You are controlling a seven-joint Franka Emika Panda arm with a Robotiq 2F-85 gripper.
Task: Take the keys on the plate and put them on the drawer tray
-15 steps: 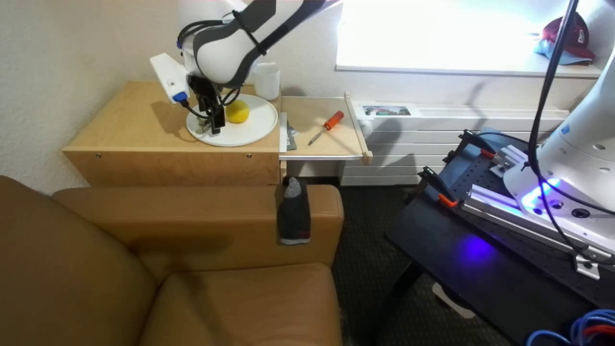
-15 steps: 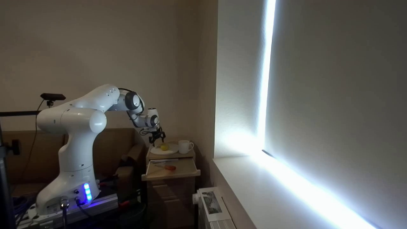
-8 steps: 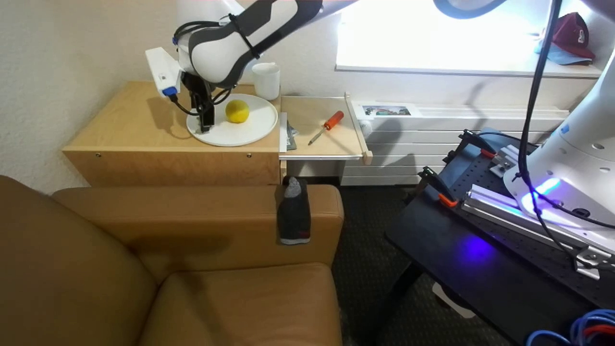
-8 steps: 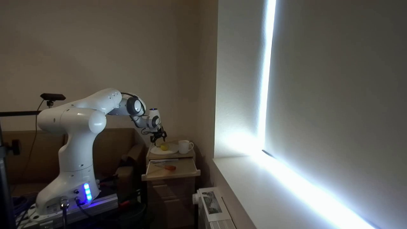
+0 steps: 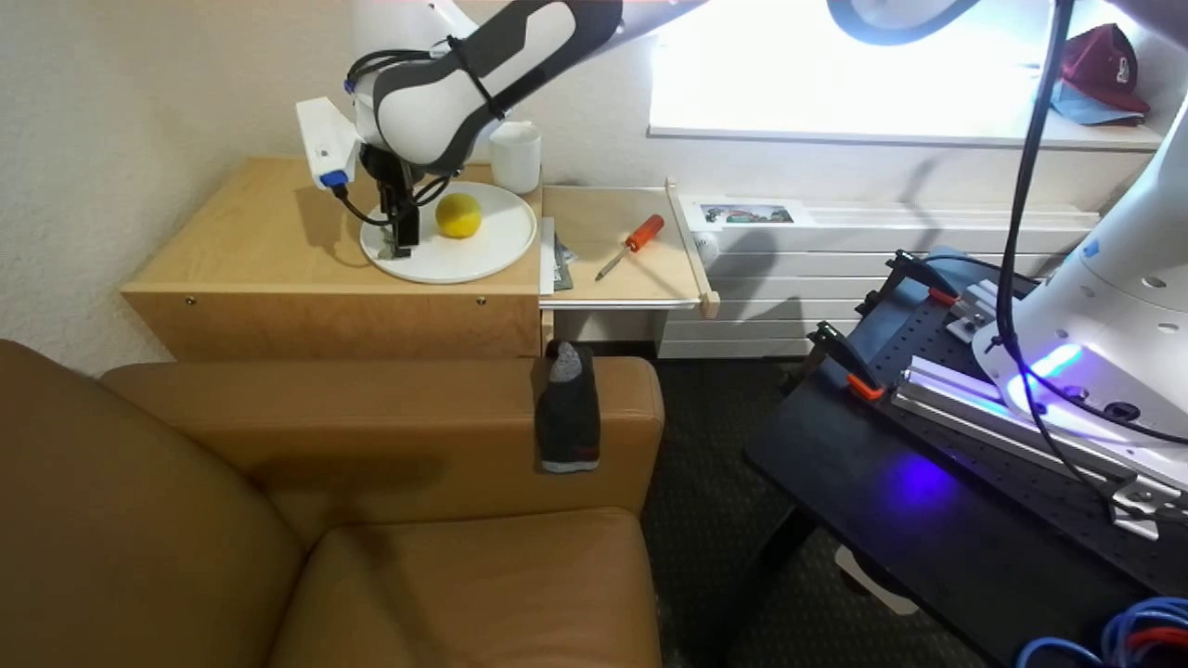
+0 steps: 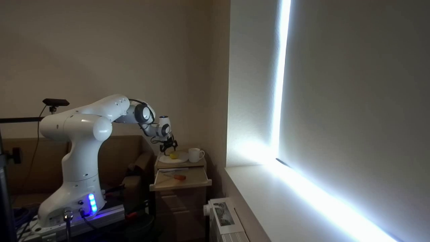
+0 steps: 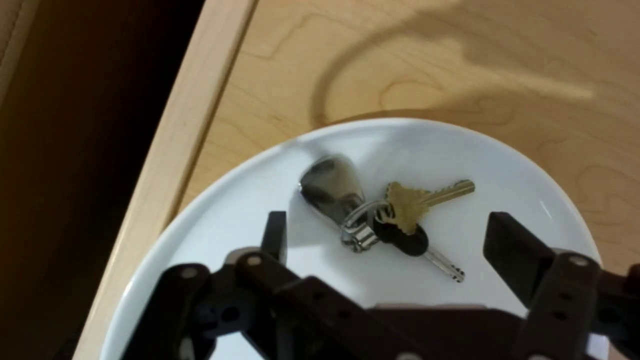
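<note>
The keys (image 7: 407, 205), a brass key and a black-headed key on a ring with a shiny metal fob, lie on the round white plate (image 7: 500, 150). In the wrist view my gripper (image 7: 390, 240) is open, its fingers (image 7: 275, 235) on either side of the keys and not touching them. In both exterior views the gripper (image 5: 401, 246) (image 6: 170, 150) is low over the plate (image 5: 483, 264); there it mostly hides the keys. The drawer tray (image 5: 603, 209), pale with a wooden rim, is pulled out beside the cabinet top; it also shows in an exterior view (image 6: 194, 175).
A yellow fruit (image 5: 458, 215) sits on the plate close to the gripper. A white cup (image 5: 516, 158) stands behind the plate. An orange-handled screwdriver (image 5: 640, 234) and a grey flat item (image 5: 562, 271) lie in the tray. A sofa (image 5: 371, 408) stands in front of the cabinet.
In an exterior view my gripper has shifted left, then slightly back right, over the plate. The arm's forearm has moved slightly. The keys, fruit and tray show no visible movement.
</note>
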